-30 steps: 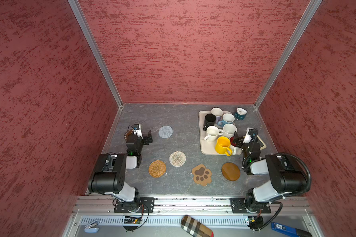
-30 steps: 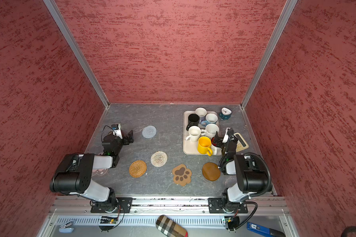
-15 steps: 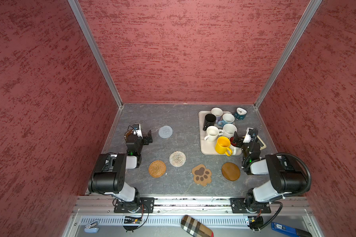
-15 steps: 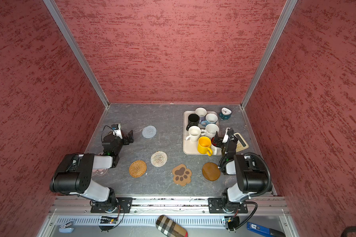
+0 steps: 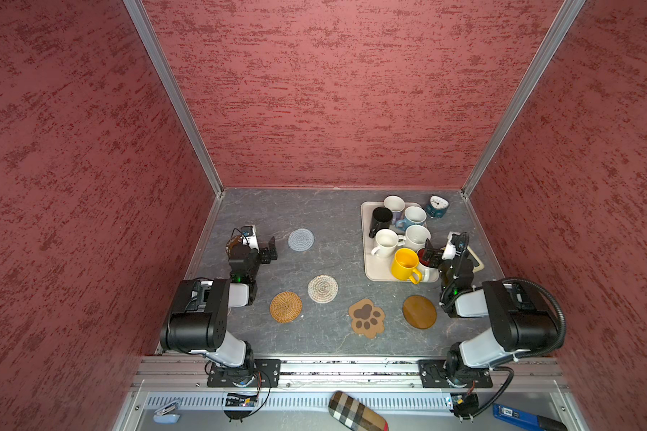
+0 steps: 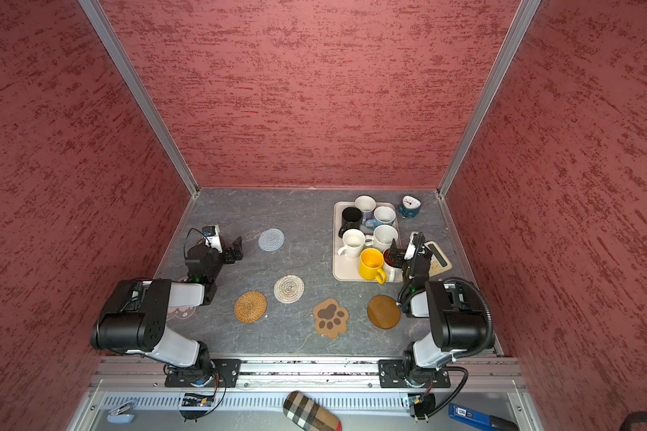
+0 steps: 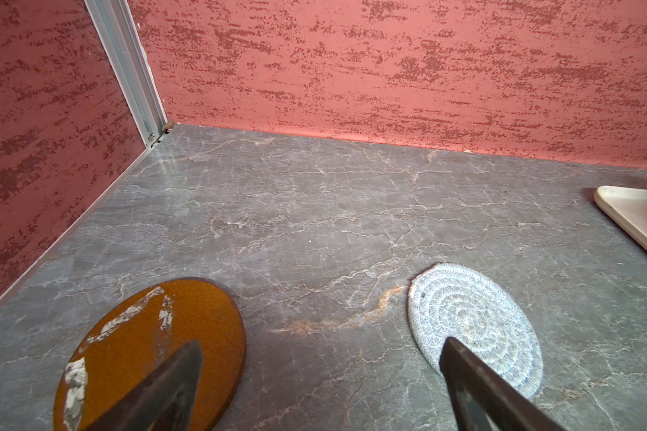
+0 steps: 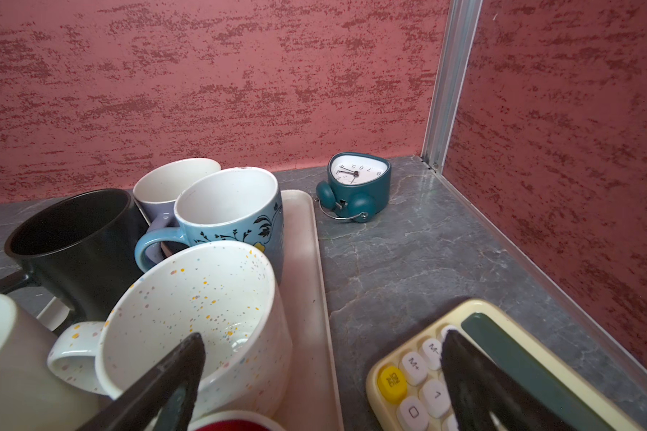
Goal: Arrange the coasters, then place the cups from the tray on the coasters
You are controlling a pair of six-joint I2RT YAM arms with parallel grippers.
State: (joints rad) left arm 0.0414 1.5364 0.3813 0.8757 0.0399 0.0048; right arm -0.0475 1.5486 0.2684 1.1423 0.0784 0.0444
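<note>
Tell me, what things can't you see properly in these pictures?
Pink flower coaster: top view, mostly under the left arm.
Red-inside mug: right wrist view, cut off at the bottom edge.
Calculator: right wrist view, cut off at the bottom edge.
Brown disc: left wrist view, partly behind a gripper finger.

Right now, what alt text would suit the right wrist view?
A cream tray is crowded: a speckled white mug nearest, a black mug and a blue mug behind. The right gripper stands open; a teal clock and a calculator sit beside the tray.
</note>
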